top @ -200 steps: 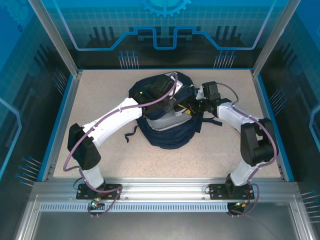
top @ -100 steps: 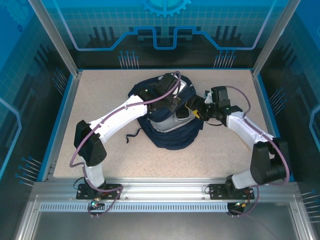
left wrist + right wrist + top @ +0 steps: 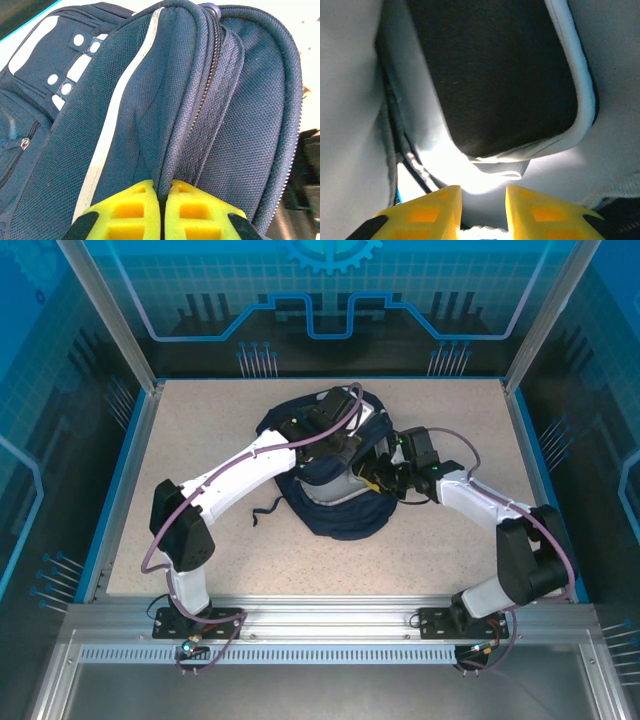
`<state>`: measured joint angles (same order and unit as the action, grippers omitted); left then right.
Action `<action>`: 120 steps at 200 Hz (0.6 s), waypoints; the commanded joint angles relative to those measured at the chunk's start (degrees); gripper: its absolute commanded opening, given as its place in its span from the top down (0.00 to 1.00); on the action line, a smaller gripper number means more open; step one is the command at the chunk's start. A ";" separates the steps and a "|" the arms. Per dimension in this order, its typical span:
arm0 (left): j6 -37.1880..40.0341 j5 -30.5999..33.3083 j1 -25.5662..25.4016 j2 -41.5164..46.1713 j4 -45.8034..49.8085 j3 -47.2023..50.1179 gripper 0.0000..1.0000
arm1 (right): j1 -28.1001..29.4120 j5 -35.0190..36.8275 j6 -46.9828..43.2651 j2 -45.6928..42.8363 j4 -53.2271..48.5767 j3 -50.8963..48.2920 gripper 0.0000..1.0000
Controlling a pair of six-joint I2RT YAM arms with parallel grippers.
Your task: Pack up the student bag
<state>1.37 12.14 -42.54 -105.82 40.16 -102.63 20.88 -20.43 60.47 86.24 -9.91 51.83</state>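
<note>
no words, brands or numbers can be read, neither on the bag (image 3: 335, 518) nor around it. the one sign is a pale-blue gear emblem (image 3: 330, 250) drawn on the back panel (image 3: 330, 300), cut off by the top edge.

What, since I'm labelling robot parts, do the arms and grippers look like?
Both the left arm and right arm have white links, black joints and a purple cable looped alongside. The left gripper and right gripper have yellow fingers with recessed pockets and black outer edges.
</note>
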 commanded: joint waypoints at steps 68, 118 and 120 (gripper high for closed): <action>-0.54 -5.68 -0.44 3.59 -3.16 0.45 1.00 | -2.92 6.88 1.45 10.50 12.75 6.08 0.76; -1.86 -7.02 -0.35 3.39 -3.61 0.64 1.00 | -5.32 6.30 2.15 16.52 19.66 9.73 0.82; -2.02 -7.10 -0.37 3.31 -3.60 0.58 1.00 | -5.44 6.02 2.19 16.45 19.91 9.63 0.83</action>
<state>1.37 8.71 -42.50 -105.80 40.16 -101.41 17.26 -15.42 62.08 100.25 3.68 59.31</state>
